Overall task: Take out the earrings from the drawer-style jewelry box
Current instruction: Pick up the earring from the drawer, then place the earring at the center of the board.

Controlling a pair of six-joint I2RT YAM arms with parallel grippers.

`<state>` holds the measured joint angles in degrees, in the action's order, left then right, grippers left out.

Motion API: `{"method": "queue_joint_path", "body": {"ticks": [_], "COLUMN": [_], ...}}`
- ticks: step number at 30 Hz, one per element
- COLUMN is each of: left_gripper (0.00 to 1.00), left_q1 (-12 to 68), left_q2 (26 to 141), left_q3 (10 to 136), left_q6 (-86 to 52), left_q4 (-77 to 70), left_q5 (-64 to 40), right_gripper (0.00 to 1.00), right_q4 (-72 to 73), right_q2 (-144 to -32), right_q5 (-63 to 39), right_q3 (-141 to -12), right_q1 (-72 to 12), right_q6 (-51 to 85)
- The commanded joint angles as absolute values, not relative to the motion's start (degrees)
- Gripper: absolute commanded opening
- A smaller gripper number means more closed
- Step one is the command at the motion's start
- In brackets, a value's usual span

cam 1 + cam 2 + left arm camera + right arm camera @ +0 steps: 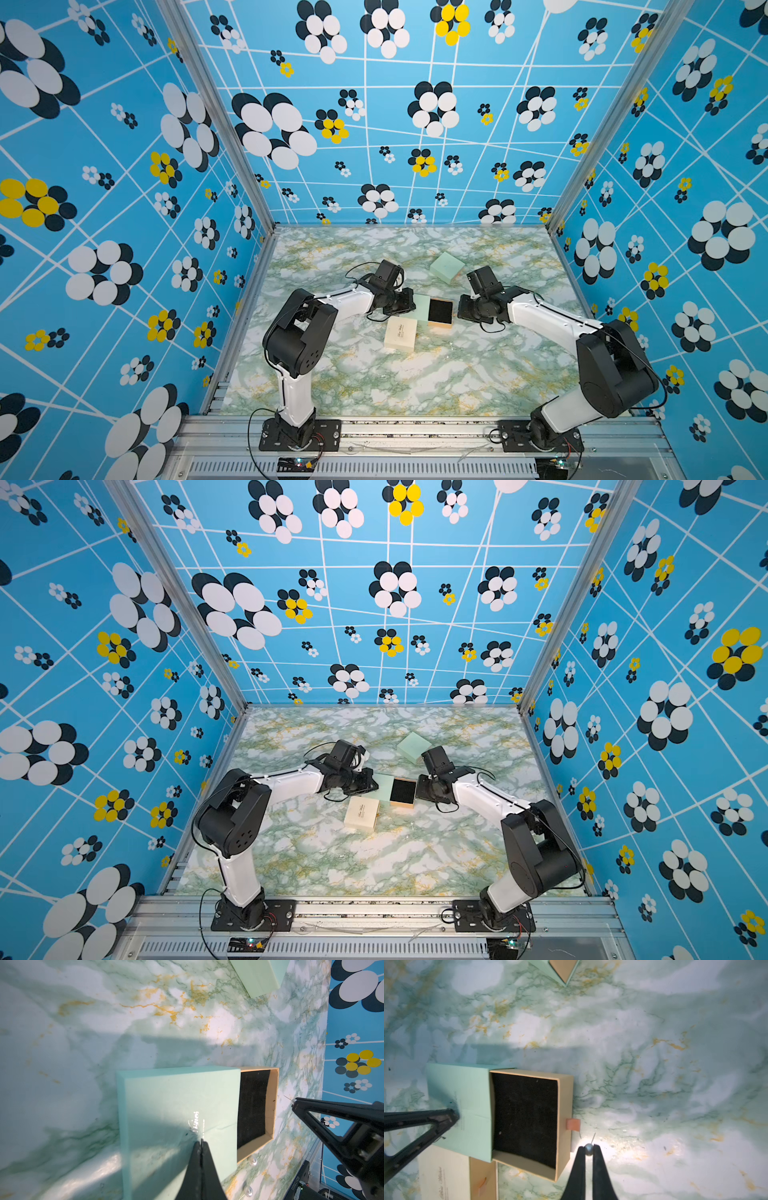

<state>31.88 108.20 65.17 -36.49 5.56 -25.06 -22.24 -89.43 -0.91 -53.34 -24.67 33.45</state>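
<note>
— Black fingertips of the right gripper (pixel 588 1148) sit closest in the right wrist view, clamped on a pearl earring (pixel 588 1150) whose thin post pokes out past the tips
— Where is that against the box?
— Just beside the drawer (pixel 527 1118), off the end that carries the orange pull tab (pixel 573 1124), over the marble-patterned table (pixel 654 1084). Whether the pearl touches the table I cannot tell
— And what's in the drawer?
— It stands slid far out of its mint sleeve (pixel 460 1105). Its black lining shows a couple of pale specks, too small to name
— The other arm?
— The left gripper (pixel 201 1143) has its jaws together, tips pressed down on the sleeve's top. In both top views the left arm (pixel 345 298) and right arm (pixel 544 316) reach inward from the front rail (pixel 415 428), wrists facing each other across the box
— Any other earrings?
— Two more earrings (pixel 252 1161), pearly beads, lie on the table just beside the drawer's long side, apart from both grippers
— Other containers?
— A cream box (pixel 401 333), its drawer in, lies just beside the sleeve on the rail side. A second mint sleeve (pixel 446 267) lies farther back, its open end showing a tan inside
</note>
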Motion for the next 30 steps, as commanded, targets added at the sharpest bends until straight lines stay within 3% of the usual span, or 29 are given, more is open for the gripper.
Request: {"method": "queue_joint_path", "body": {"ticks": [1, 30], "left_gripper": [0.00, 0.00], "left_q1": [31.46, 31.46], "left_q2": [107.07, 107.20], "left_q3": [63.62, 63.99], "left_q6": [-36.57, -36.62], "left_q4": [8.04, 8.31], "left_q5": [-24.26, -24.17], "right_gripper": [0.00, 0.01], "right_q4": [-22.94, -21.47], "right_q2": [-90.57, -94.56], "right_q5": [-2.76, -5.20], "right_q3": [-52.90, -54.38], "right_q1": [-24.08, -23.89], "right_q6": [34.02, 34.45]}}
